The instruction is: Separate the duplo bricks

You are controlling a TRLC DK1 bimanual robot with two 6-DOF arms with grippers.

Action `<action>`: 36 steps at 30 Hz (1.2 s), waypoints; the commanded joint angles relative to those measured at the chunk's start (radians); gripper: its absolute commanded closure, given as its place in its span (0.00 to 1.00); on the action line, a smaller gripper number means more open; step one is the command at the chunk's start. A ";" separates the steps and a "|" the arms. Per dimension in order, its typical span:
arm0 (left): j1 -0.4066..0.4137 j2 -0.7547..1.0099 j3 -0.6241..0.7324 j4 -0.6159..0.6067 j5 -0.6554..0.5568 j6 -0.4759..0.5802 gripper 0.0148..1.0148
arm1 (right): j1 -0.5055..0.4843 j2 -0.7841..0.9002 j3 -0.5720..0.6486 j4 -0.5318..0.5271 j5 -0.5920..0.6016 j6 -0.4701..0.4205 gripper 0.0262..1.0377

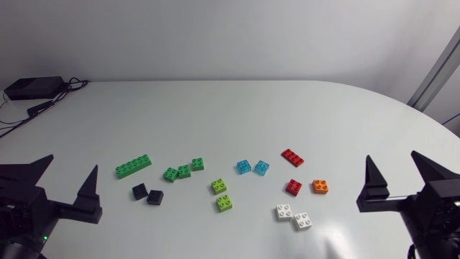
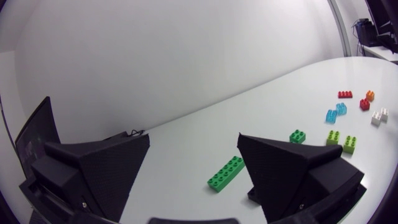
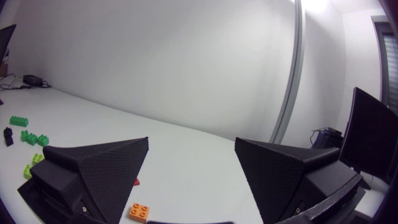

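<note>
Duplo bricks lie scattered across the white table (image 1: 230, 115). From left to right there are a long green brick (image 1: 134, 166) (image 2: 226, 173), two black bricks, three small green bricks (image 1: 183, 170) in a row, two lime bricks (image 1: 221, 194) (image 2: 341, 140), two blue bricks (image 1: 252, 167) (image 2: 336, 112), a long red brick (image 1: 292, 157), a small red brick (image 1: 293, 187), an orange brick (image 1: 320, 186) (image 3: 139, 212) and two white bricks (image 1: 293, 216). My left gripper (image 1: 68, 183) (image 2: 194, 140) stands open at the front left, short of the bricks. My right gripper (image 1: 401, 176) (image 3: 191, 143) is open at the front right, empty.
A black box (image 1: 32, 88) with cables sits at the table's back left corner. The far half of the table is bare white surface.
</note>
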 commanded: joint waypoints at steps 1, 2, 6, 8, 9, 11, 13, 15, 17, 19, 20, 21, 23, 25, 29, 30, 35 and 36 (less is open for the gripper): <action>-0.017 -0.019 -0.029 0.044 0.004 -0.061 0.03 | -0.048 -0.007 -0.045 -0.008 -0.010 0.101 0.04; -0.010 -0.017 -0.030 0.050 0.004 -0.070 0.03 | -0.059 -0.007 -0.045 -0.009 -0.015 0.114 0.04; 0.040 -0.019 -0.030 0.054 0.004 -0.076 0.03 | -0.102 -0.007 -0.047 -0.014 -0.058 0.166 0.04; 0.080 -0.019 -0.030 0.054 -0.002 -0.079 0.03 | -0.149 -0.007 -0.047 -0.020 -0.109 0.192 0.04; 0.097 -0.020 -0.030 0.054 -0.002 -0.081 0.03 | -0.159 -0.007 -0.047 -0.023 -0.135 0.193 0.04; 0.117 -0.019 -0.032 0.054 -0.004 -0.088 0.03 | -0.160 -0.007 -0.047 -0.026 -0.162 0.195 0.04; 0.148 -0.019 -0.033 0.071 0.001 -0.105 0.03 | -0.166 -0.007 -0.047 -0.028 -0.185 0.195 0.04; 0.172 -0.016 -0.033 0.068 0.028 -0.124 0.03 | -0.172 -0.007 -0.047 -0.034 -0.227 0.195 0.04; 0.180 -0.016 -0.033 0.073 0.032 -0.122 0.03 | -0.179 -0.007 -0.045 -0.040 -0.274 0.195 0.04; 0.181 -0.019 -0.050 0.120 0.051 -0.114 0.03 | -0.191 -0.007 -0.045 -0.049 -0.308 0.196 0.04; 0.189 -0.020 -0.072 0.174 0.053 -0.104 0.03 | -0.195 -0.008 -0.044 -0.051 -0.314 0.196 0.04; 0.183 -0.020 -0.070 0.162 0.068 -0.101 0.03 | -0.200 -0.008 -0.044 -0.051 -0.314 0.196 0.04; 0.174 -0.020 -0.072 0.159 0.087 -0.105 0.03 | -0.198 -0.008 -0.044 -0.051 -0.314 0.196 0.04; 0.184 -0.020 -0.072 0.159 0.088 -0.108 0.03 | -0.197 -0.008 -0.044 -0.049 -0.316 0.196 0.04; 0.191 -0.020 -0.072 0.157 0.110 -0.093 0.03 | -0.195 -0.010 -0.044 -0.045 -0.314 0.193 0.04; 0.191 -0.020 -0.072 0.157 0.113 -0.096 0.03 | -0.195 -0.010 -0.045 -0.045 -0.314 0.195 0.04; 0.191 -0.019 -0.070 0.150 0.147 -0.093 0.03 | -0.192 -0.010 -0.045 -0.034 -0.337 0.196 0.04; 0.187 -0.019 -0.070 0.150 0.151 -0.094 0.03 | -0.191 -0.010 -0.045 -0.032 -0.342 0.196 0.04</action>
